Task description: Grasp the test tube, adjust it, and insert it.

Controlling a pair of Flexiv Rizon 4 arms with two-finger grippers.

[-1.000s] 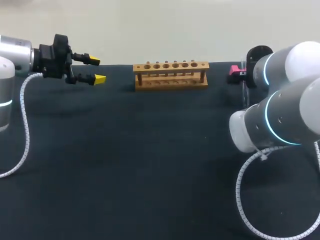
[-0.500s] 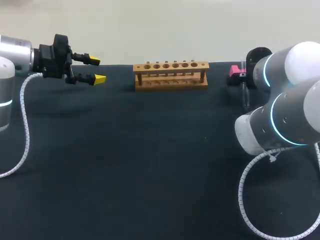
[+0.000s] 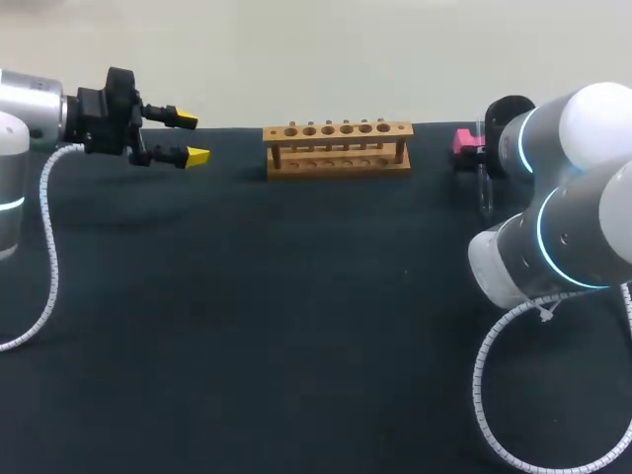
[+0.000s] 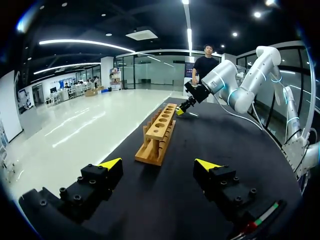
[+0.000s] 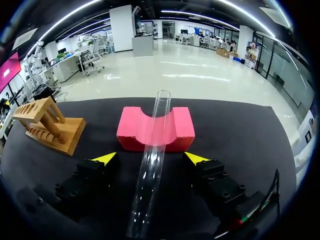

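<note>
A clear glass test tube lies slanted, its open end resting in the groove of a pink block. My right gripper straddles the tube, open, with both yellow tips clear of the glass. In the head view the tube and the pink block show at the back right, beside my right arm, which hides that gripper. The wooden rack with a row of holes stands at the back middle. My left gripper hangs open and empty at the back left, facing the rack.
The dark table stretches wide in front of the rack. White coiled cables hang from both arms, at the left and at the right.
My right arm has shifted slightly to the right over the tube. The left arm, the rack and the pink block have not moved.
</note>
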